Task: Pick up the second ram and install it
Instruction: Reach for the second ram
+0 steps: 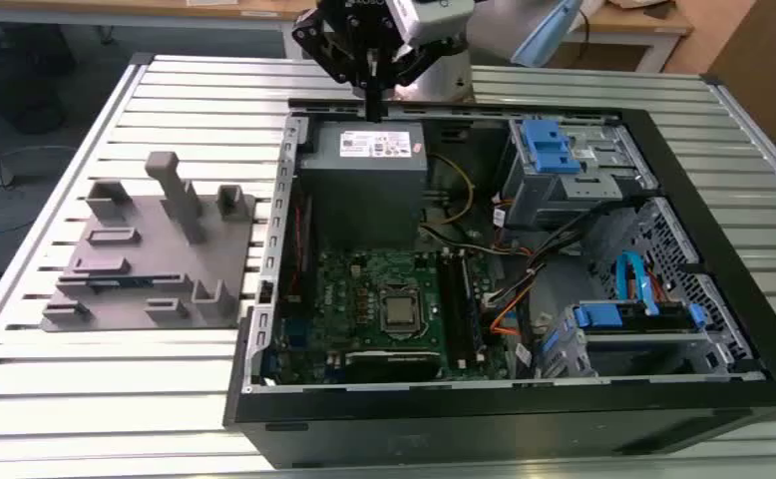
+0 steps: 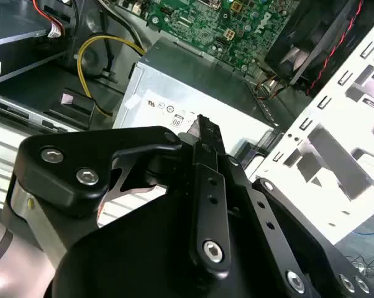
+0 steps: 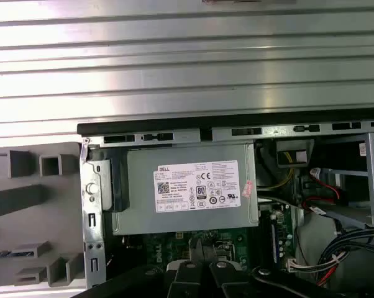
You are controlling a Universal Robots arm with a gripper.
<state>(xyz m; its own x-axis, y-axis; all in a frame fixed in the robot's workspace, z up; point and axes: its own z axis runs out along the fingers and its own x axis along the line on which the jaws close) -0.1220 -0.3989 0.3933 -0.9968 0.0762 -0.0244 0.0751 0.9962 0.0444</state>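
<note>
- Arm (image 1: pixel 502 30) reaches in from the top of the exterior view, with the wrist bent over.
- Black tool (image 1: pixel 376 110) hangs pretty much straight down.
- In the second wrist view, its fingers (image 2: pixel 209 144) are pressed together tip to tip.

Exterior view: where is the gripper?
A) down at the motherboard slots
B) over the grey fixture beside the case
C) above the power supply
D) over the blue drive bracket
C: the gripper hangs above the far edge of the grey power supply, well away from the motherboard and the fixture.
</note>
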